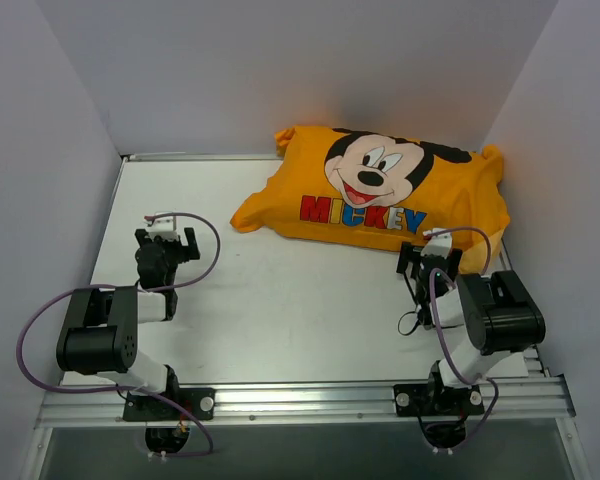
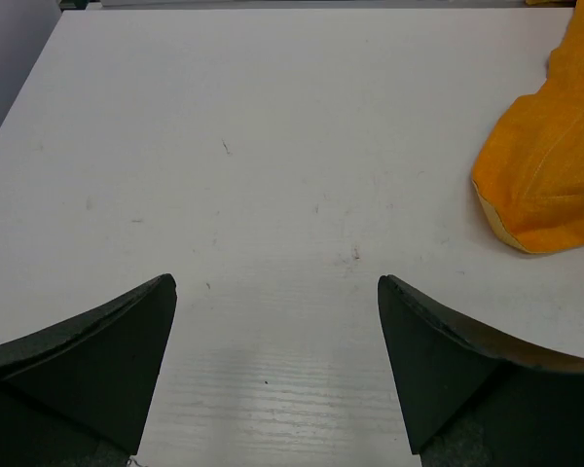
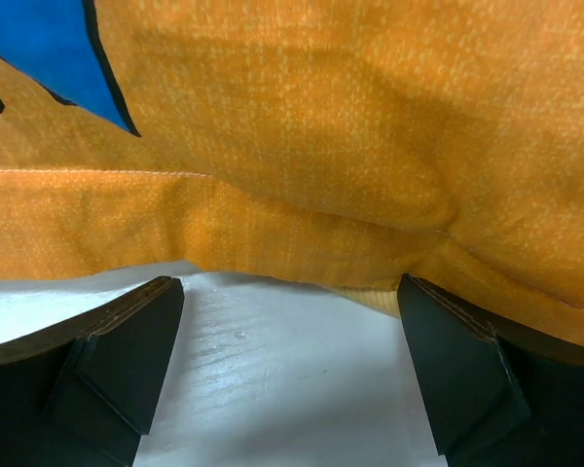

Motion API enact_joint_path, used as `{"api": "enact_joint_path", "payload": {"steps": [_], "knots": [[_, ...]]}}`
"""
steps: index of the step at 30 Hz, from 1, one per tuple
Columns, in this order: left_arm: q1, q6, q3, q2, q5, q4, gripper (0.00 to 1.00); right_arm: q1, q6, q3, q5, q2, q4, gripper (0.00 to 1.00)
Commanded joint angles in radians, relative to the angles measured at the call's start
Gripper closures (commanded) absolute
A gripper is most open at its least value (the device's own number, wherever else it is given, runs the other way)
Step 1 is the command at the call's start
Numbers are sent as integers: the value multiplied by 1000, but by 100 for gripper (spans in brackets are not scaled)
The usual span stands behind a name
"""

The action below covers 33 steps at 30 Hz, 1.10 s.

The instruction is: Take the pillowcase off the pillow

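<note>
Near bench (image 1: 280, 300) right edge: points right gripper (image 1: 428, 252) low at pillowcase (image 1: 380, 190), fingers (image 3: 117, 360) wide apart, empty; left gripper (image 1: 166, 236) near left edge, same.

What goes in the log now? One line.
pillowcase: on, ungrasped | left claw: open, over table | right claw: open, at pillowcase edge

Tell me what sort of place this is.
Probably a robot test cell in a lab, not a home: plain white walls box in a white table, and two robot arms are bolted to a metal rail.
</note>
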State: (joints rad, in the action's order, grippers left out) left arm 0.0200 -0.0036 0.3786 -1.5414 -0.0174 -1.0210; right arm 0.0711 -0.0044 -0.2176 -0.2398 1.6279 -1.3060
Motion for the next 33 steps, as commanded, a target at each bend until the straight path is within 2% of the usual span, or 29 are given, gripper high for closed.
{"api": "enact_joint_path", "payload": {"steps": [1,5,8,10,11,12,13,14,16,17,18,20,21,24,28,29,30,32,33], "knots": [[-3,2,20,4,10,-28,6,7,-19,-22,-22,-112,-258,0],[-3,2,20,3,10,-28,6,18,3,-87,-35,-350,37,0],[-3,2,22,1,10,-31,6,18,73,-234,5,-490,439,0],[-3,2,19,1,17,-37,6,19,105,-395,10,-493,598,2],[0,2,17,4,17,-37,6,22,128,-458,7,-478,770,2],[1,20,17,15,108,-28,6,24,132,-602,5,-455,854,4],[1,48,23,30,146,-7,6,22,138,-676,2,-398,943,4],[0,72,52,59,180,28,6,22,148,-751,-9,-366,1106,4],[1,77,121,79,221,218,6,22,153,-967,-9,-251,1249,4],[3,80,170,89,227,316,6,22,156,-1032,-1,-212,1374,4],[3,94,318,86,246,577,6,22,159,-1093,19,-132,1422,3],[3,187,487,45,370,842,6,24,170,-1244,45,-50,1544,2],[5,214,617,34,408,1045,6,32,176,-1288,62,-7,1580,2],[-2,275,745,20,442,1322,6,53,188,-1430,68,154,1706,1],[-2,326,885,67,433,1574,6,165,141,-1574,11,398,1890,4],[0,339,899,101,430,1617,6,189,133,-1594,14,429,1954,7],[1,346,908,119,435,1691,6,214,123,-1608,29,472,1975,21],[11,387,930,171,450,1771,6,292,89,-1608,134,489,2001,54],[14,408,937,185,488,1859,6,320,81,-1599,164,477,2002,77]]}}
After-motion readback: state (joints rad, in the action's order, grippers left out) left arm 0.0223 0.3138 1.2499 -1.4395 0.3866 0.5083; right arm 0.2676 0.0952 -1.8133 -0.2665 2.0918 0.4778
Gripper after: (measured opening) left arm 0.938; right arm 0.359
